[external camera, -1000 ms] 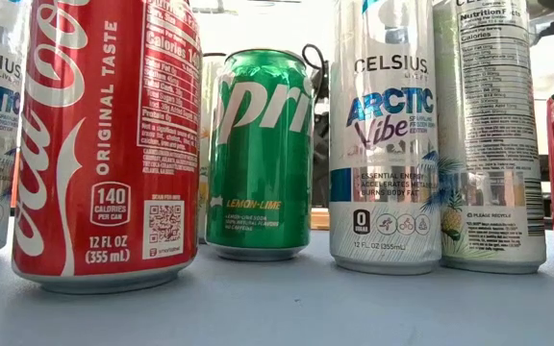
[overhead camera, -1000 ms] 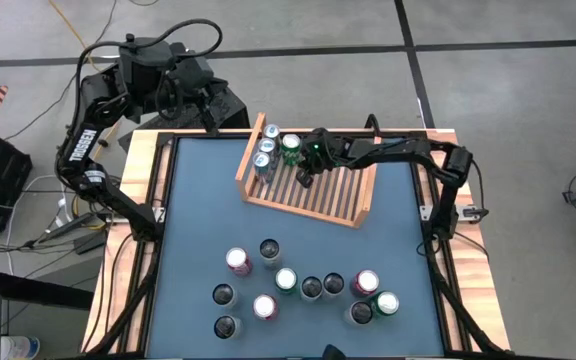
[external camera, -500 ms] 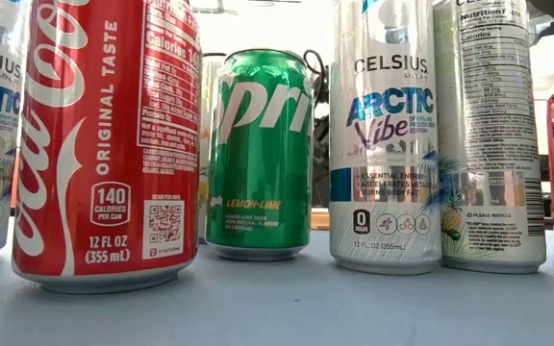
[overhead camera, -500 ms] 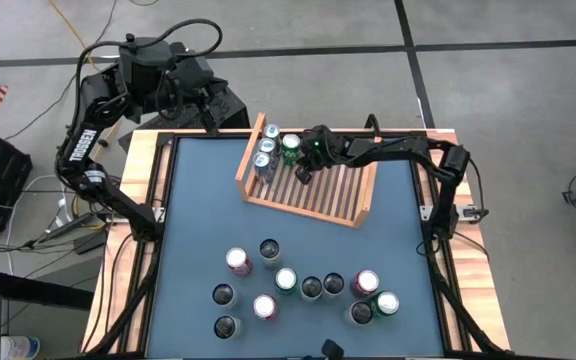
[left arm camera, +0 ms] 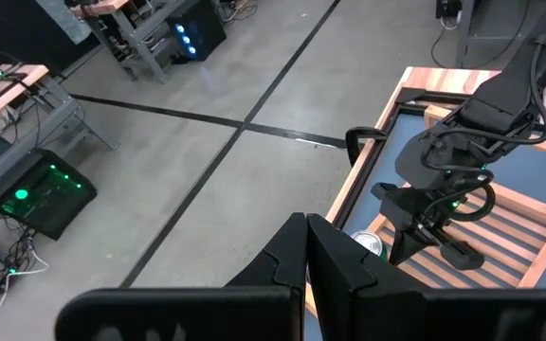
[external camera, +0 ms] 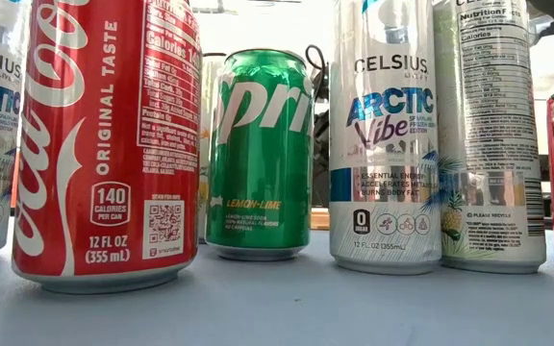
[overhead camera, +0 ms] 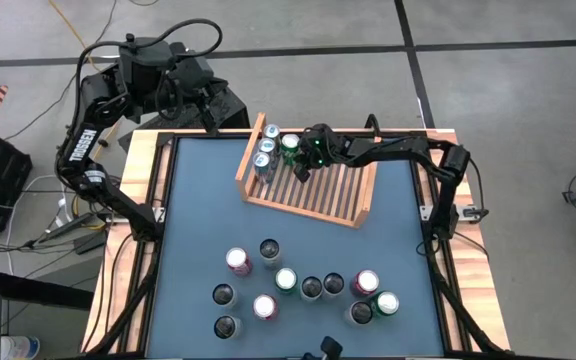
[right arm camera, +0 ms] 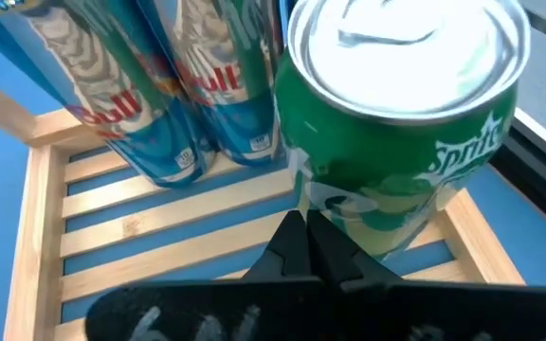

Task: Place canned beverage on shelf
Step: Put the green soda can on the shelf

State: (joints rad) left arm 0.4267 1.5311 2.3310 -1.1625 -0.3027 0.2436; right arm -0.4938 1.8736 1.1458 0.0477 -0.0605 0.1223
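The wooden shelf lies at the table's far middle. Three blue-and-silver cans stand upright in its far left corner, with a green Sprite can upright beside them. My right gripper is shut, low over the slats just near-side of the Sprite can. In the right wrist view its fingertips point at the can's lower wall. My left gripper is shut and waits off the table's far left corner. My right gripper's shut fingertips stand close against the lower side wall of the green Sprite can, coming at a downward slant from the table's right side. I cannot tell whether they touch it. The can stands upright on the shelf's slats.
Several loose cans stand on the blue table toward its near edge. In the low view they show as a red Coca-Cola can, a green Sprite can and tall Celsius cans. The shelf's right rows are bare slats.
My right gripper has moved a little toward the table's far edge, closer to the green Sprite can on the shelf. Its fingers stay shut.
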